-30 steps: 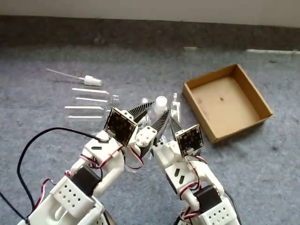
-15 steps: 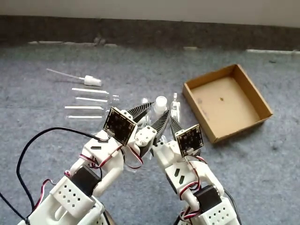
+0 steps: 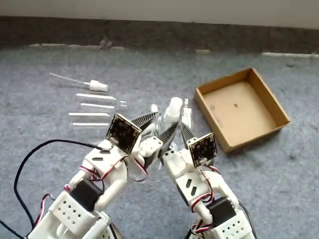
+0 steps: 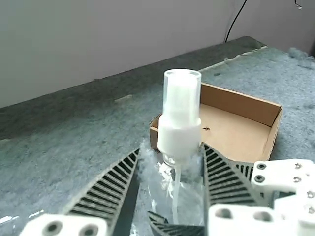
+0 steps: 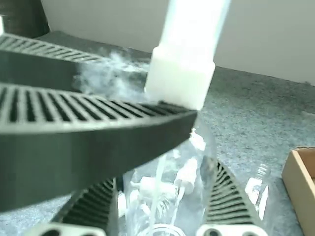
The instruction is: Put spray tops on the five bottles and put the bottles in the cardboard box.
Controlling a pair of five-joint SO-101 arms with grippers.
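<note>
A clear bottle [image 4: 167, 184] stands upright between the two arms, with a white spray top [image 3: 173, 106] on its neck and the dip tube inside. My left gripper [image 4: 170, 169] is part open around the bottle just below the spray top [image 4: 181, 123]. My right gripper [image 5: 162, 209] is shut on the same bottle [image 5: 162, 196] lower down. The left gripper's ribbed finger crosses in front of it in the right wrist view. The cardboard box [image 3: 222, 79] sits empty to the right, close to both grippers.
A loose spray top with a long tube [image 3: 94, 85] and several clear bottles and tubes [image 3: 97, 105] lie at the back left. Another clear bottle [image 3: 185, 113] lies between the grippers and the box. A black cable [image 3: 30, 154] loops beside the left arm.
The left arm has shifted slightly left, and the spray top now stands a little higher and farther back. The right arm has not moved.
</note>
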